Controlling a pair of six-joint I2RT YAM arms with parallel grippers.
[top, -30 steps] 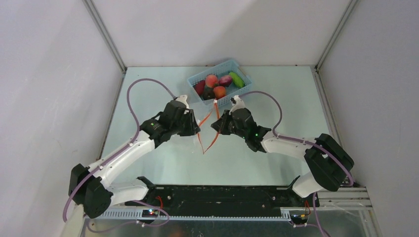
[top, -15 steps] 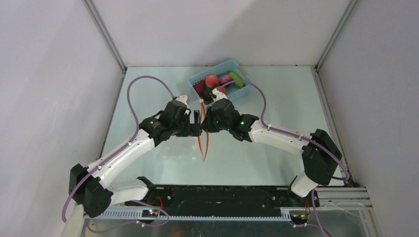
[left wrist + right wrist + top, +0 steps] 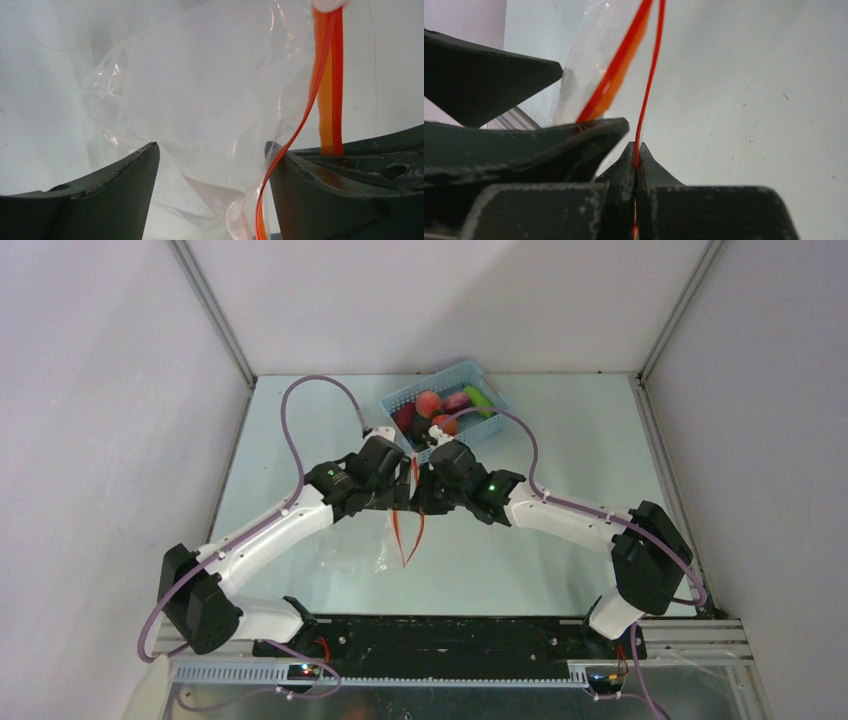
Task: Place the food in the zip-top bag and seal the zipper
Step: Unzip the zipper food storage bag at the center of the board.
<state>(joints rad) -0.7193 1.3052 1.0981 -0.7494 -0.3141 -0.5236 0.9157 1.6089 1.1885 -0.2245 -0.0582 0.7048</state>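
The zip-top bag [image 3: 200, 90] hangs clear and crinkled between my two grippers at the table's middle, its film [image 3: 384, 556] trailing on the table. My right gripper [image 3: 637, 156] is shut on one thin red lip of the zipper [image 3: 650, 75]. My left gripper [image 3: 212, 167] stands open around the bag's film, and the other zipper lip [image 3: 326, 90] runs past its right finger. In the top view the left gripper [image 3: 403, 492] and right gripper [image 3: 424, 490] almost touch, and the zipper [image 3: 404, 536] dangles below them. The food [image 3: 428, 403] lies in the basket behind.
A light-blue perforated basket [image 3: 440, 375] stands at the back centre, just beyond both grippers, holding red, peach, purple, orange and green pieces. Purple cables [image 3: 300, 390] loop above both arms. White walls close in the table on the left, right and back.
My left gripper has let go of the bag's lip, opened and moved right, close to the right gripper. The right gripper has swung left with its lip. The bag's mouth has narrowed.
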